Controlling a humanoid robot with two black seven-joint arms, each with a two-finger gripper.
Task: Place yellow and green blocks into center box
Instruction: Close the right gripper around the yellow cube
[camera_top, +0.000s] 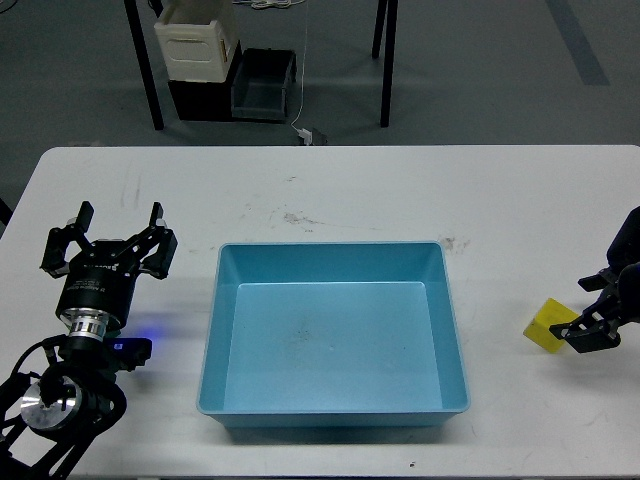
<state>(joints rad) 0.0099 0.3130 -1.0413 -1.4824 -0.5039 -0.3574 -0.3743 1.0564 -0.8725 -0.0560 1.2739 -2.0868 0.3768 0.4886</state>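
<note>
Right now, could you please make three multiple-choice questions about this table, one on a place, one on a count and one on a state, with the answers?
1. Where is the yellow block?
A. inside the tray
B. on the table, right of the tray
C. at the left gripper

2. How many blocks lie inside the blue tray?
A. none
B. one
C. two

3. How are the fingers of the left gripper?
A. shut on a block
B. spread open, holding nothing
C. hidden from view

Answers:
1 B, it sits on the white table by the right gripper.
2 A, the tray floor is bare.
3 B, a clear gap shows between them.
</note>
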